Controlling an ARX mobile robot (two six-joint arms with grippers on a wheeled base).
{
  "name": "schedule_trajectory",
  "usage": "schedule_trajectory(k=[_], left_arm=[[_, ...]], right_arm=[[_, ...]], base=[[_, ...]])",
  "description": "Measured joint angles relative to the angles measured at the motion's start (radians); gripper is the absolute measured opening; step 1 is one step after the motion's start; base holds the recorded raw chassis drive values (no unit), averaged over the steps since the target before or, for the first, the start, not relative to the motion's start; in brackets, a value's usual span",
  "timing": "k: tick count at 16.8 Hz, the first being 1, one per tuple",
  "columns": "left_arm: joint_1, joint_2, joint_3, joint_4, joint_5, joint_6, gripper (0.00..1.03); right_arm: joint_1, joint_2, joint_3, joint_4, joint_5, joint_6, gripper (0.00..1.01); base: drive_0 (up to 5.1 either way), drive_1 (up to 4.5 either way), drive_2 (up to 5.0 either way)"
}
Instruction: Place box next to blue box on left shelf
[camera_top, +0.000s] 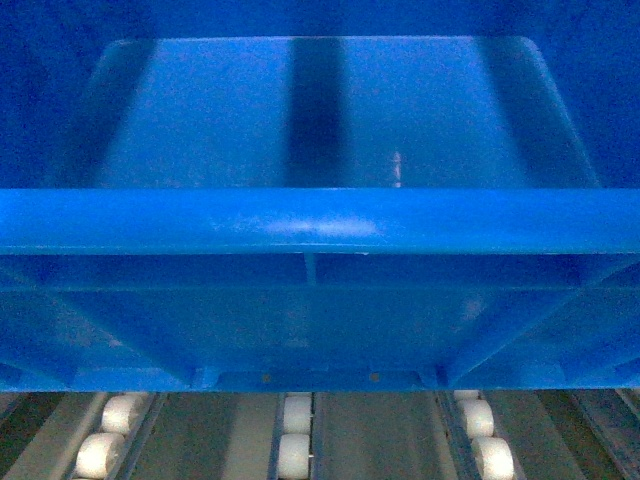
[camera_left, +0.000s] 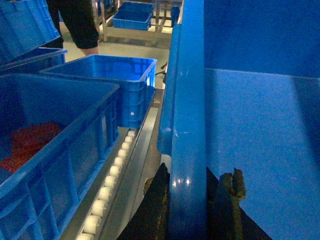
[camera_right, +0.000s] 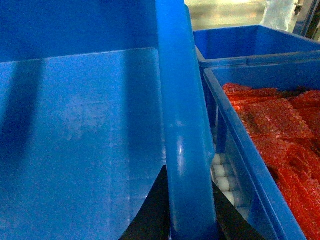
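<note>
The box (camera_top: 320, 220), a large open-topped bright blue crate, fills the head view, with its empty floor and thick near rim facing me. Under it run the left shelf's grey tracks with white rollers (camera_top: 297, 440); whether its base touches them is unclear. My left gripper (camera_left: 198, 172) is shut on the box's left rim (camera_left: 187, 100), one dark finger on each side. My right gripper (camera_right: 189, 177) is shut on the right rim (camera_right: 182, 100) the same way. A blue box holding red bags (camera_left: 50, 150) stands on the shelf just left of a roller track (camera_left: 112, 172).
Another blue crate (camera_left: 110, 75) stands behind the left neighbour. Close on the right is a blue crate full of red bags (camera_right: 270, 125), with rollers (camera_right: 220, 172) in the narrow gap and one more crate (camera_right: 250, 40) behind. A person (camera_left: 80, 25) stands at the back.
</note>
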Motion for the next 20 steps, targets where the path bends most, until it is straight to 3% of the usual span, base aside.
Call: schedule_trajectory(k=[5, 7, 8, 10, 13, 15, 20], left_arm=[[0.001, -0.003, 0.007, -0.041, 0.005, 0.003, 0.1], [0.019, 0.004, 0.027, -0.106, 0.024, 0.022, 0.1], [0.05, 0.053, 0.029, -0.063, 0.059, 0.033, 0.1], [0.114, 0.186, 0.096, -0.006, 0.138, 0.034, 0.1], [0.154, 0.389, 0.192, 0.0, 0.173, 0.03, 0.1], [0.173, 0.517, 0.216, -0.002, 0.183, 0.023, 0.1], [0.222, 0.586, 0.239, -0.014, 0.197, 0.041, 0.1]], right_arm=[[0.002, 0.0, 0.0, -0.009, 0.011, -0.003, 0.1], [0.042, 0.01, 0.015, -0.079, 0.113, -0.014, 0.1], [0.045, 0.044, 0.018, -0.06, 0.123, -0.013, 0.1], [-0.004, 0.136, 0.116, -0.101, 0.068, -0.002, 0.1], [-0.078, 0.321, 0.267, -0.183, -0.035, 0.022, 0.09], [-0.1, 0.45, 0.319, -0.217, -0.085, 0.039, 0.09], [-0.076, 0.534, 0.352, -0.251, -0.129, 0.088, 0.09]], base=[[0.0, 0.0, 0.0], [0.0, 0.0, 0.0], [0.0, 0.0, 0.0], [0.0, 0.0, 0.0], [0.0, 0.0, 0.0], [0.0, 0.0, 0.0], [0.0, 0.0, 0.0]])
